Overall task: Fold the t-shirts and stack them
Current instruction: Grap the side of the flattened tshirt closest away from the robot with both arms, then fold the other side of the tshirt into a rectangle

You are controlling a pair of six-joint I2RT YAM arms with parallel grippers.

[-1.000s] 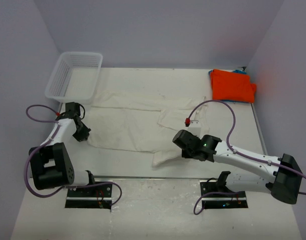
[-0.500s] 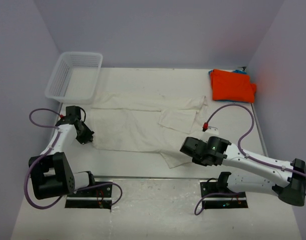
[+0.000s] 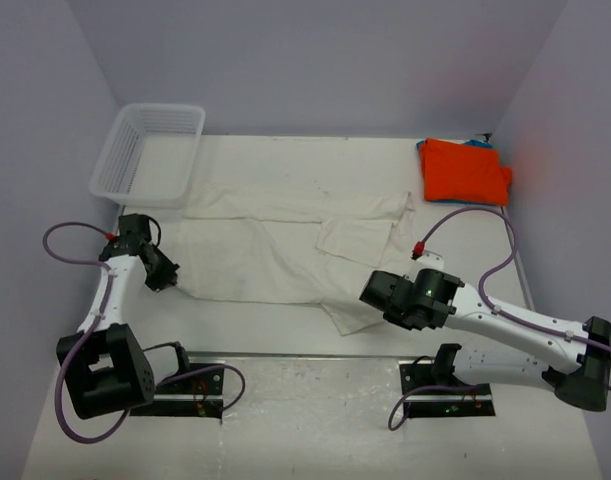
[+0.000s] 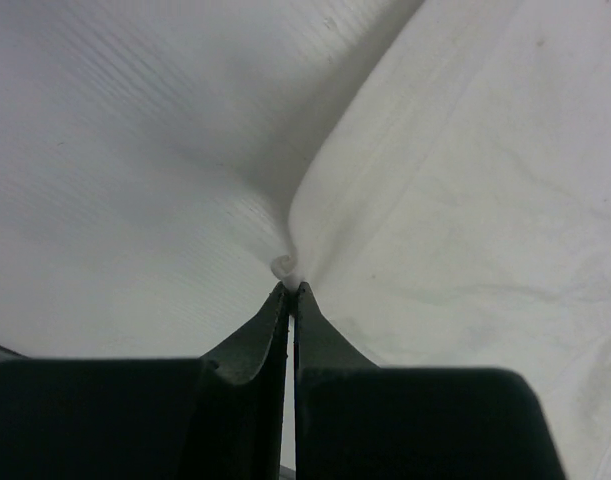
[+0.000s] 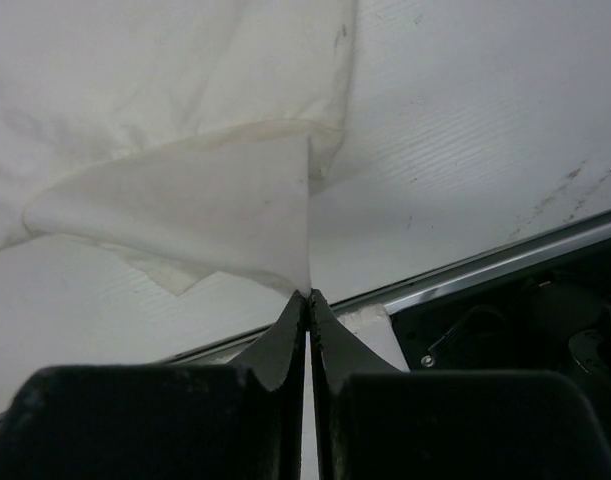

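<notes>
The cream t-shirt [image 3: 275, 245] lies spread across the middle of the table. My left gripper [image 3: 168, 278] is shut on its left edge; the left wrist view shows a small nub of cream cloth [image 4: 285, 266] pinched at the tips of the left gripper [image 4: 289, 288]. My right gripper [image 3: 370, 300] is shut on the shirt's near right corner, and the cloth [image 5: 215, 215] rises in a taut fold from the right gripper [image 5: 307, 294]. An orange t-shirt [image 3: 463, 171] lies folded at the back right, with a blue edge [image 3: 476, 142] showing behind it.
A white mesh basket [image 3: 150, 148] stands at the back left. The table's metal front edge [image 5: 485, 265] runs just under the right gripper, with the arm bases and purple cables [image 3: 490, 262] near it. Purple walls close in both sides.
The right gripper drew the shirt's corner right and toward the near edge, straightening the lower hem. The left gripper shifted slightly left with its edge. Both stayed shut.
</notes>
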